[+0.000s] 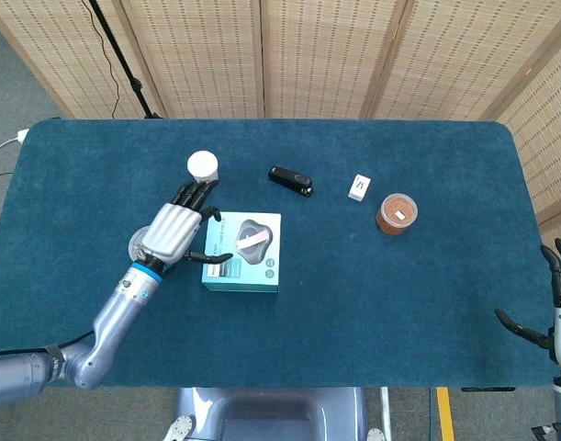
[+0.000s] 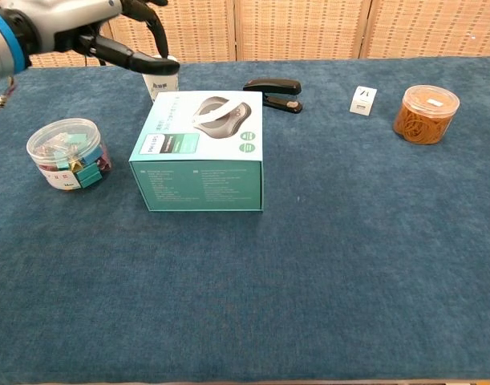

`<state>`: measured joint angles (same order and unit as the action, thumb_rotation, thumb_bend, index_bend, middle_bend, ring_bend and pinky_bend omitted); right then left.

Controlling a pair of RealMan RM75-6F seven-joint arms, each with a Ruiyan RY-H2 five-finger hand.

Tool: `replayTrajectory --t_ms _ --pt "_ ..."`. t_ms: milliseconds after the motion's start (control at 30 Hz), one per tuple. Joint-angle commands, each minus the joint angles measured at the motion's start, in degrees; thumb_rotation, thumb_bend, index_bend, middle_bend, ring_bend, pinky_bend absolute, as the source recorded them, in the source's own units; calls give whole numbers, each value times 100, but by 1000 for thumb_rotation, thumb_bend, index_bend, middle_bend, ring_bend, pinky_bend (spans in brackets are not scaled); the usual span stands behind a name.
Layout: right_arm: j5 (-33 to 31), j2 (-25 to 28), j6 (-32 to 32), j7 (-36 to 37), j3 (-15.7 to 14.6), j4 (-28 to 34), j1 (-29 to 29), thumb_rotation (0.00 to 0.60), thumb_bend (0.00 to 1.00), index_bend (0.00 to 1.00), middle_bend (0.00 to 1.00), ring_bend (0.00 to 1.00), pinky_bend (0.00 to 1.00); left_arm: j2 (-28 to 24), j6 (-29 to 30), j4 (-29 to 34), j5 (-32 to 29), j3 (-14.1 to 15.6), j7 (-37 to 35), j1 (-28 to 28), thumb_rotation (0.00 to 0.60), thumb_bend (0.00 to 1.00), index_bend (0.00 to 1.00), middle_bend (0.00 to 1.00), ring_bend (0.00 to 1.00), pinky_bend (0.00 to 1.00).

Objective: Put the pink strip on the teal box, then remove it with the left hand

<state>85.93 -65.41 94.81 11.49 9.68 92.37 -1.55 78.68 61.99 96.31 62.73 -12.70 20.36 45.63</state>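
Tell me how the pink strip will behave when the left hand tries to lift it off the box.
The strip looks thin and lies flat on the box, so it is probably light and hard to get fingers under. It may slide on the glossy-looking lid rather than lift. Stiffness cannot be told.
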Motion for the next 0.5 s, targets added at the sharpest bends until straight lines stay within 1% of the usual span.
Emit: replayTrajectory --t_ms 33,67,100,133,167,200,267,333,500 --pt "12 -3 5 -14 -4 5 0 600 0 25 0 0 0 -288 276 175 189 26 -58 -221 275 0 167 0 0 0" --pt "19 -4 8 -21 -7 8 0 600 0 23 0 0 0 -351 336 204 224 41 -70 -272 356 0 69 0 0 0" --pt "30 -6 13 -31 -11 13 1 600 0 22 0 0 0 -453 450 237 285 72 -84 -367 416 0 24 0 0 0" --pt "42 -8 19 -40 -15 16 1 600 0 21 0 0 0 -535 541 258 343 109 -94 -448 464 0 4 0 0 0" --pt "55 -11 24 -47 -19 18 0 600 0 20 0 0 0 -613 616 289 403 151 -116 -525 542 0 0 0 0 0" --pt "75 -16 32 -54 -26 22 0 600 0 18 0 0 0 -745 759 325 490 228 -149 -670 576 0 0 0 0 0" --pt "109 -32 36 -66 -38 26 -7 600 0 11 0 0 0 -927 938 389 599 348 -237 -883 600 0 0 0 0 0" --pt "155 -50 24 -90 -63 22 -19 600 0 3 0 0 0 -1067 1108 438 693 447 -344 -1074 600 0 0 0 0 0" --pt "282 -117 42 -168 -98 15 -54 600 0 0 0 0 0 -1459 1844 450 1129 906 -920 -1890 600 0 0 0 0 0"
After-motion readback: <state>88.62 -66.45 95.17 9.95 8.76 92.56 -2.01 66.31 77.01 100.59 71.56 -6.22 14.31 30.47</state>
